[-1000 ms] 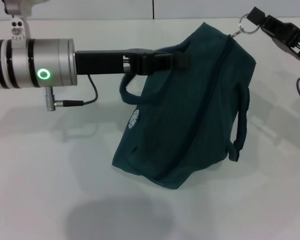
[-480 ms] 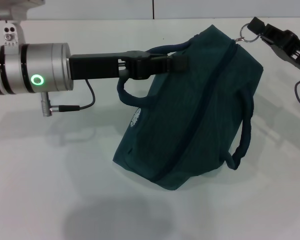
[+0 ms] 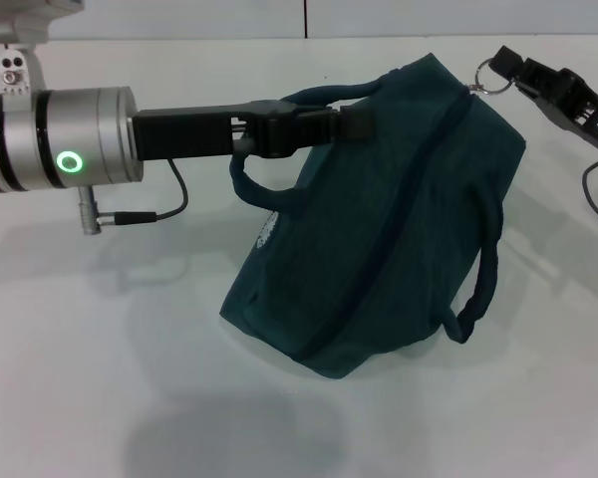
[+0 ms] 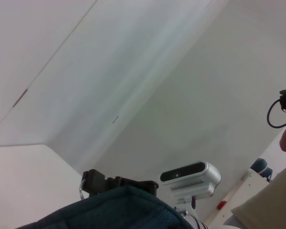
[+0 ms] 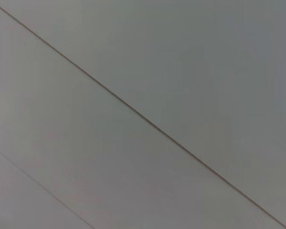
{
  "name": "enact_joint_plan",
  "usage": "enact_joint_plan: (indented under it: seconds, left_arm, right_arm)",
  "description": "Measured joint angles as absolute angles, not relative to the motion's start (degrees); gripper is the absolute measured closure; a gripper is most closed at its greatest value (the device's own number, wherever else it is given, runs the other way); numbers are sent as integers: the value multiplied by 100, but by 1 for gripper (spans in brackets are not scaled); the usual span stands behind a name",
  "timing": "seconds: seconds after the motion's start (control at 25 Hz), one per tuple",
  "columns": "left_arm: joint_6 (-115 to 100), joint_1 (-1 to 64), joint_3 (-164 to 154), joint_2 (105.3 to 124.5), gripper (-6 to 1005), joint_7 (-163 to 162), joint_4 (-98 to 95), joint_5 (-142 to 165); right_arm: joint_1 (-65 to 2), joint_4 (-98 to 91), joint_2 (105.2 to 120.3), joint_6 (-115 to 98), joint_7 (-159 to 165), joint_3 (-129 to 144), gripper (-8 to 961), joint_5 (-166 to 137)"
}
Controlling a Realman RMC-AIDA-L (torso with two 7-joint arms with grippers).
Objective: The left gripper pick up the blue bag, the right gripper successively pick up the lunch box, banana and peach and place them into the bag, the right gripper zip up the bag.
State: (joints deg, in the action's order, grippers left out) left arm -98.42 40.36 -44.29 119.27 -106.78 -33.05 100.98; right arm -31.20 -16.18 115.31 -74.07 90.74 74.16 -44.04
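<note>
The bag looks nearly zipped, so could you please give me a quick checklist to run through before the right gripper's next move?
1. Left gripper shut on the bag's fabric beside a handle: ok.
2. Bag lifted at the held side, lower end resting on the table: ok.
3. Right gripper at the zipper ring, at the bag's top corner: ok; whether it grips the ring: cannot tell.
4. Zipper closed along its visible length: ok as far as the head view shows.
5. Lunch box, banana and peach inside: cannot tell; none is visible on the table.
6. Other handle hanging clear of the zipper: ok.
</note>
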Motion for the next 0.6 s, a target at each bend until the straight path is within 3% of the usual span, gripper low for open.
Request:
enact_joint_plan:
  seconds: [0.56, 0.6]
  left_arm:
    - [-9225, 4011, -4385, 11927, 961, -10622, -3253, 10080]
    - [-9156, 4019, -4387, 11926, 962, -10627, -3251, 10080]
  right_arm:
    - [-3191, -1568, 11507, -7541, 9134, 7399, 889, -4401]
    - [-3191, -1566, 11490, -7534, 9155, 7393, 849, -4397]
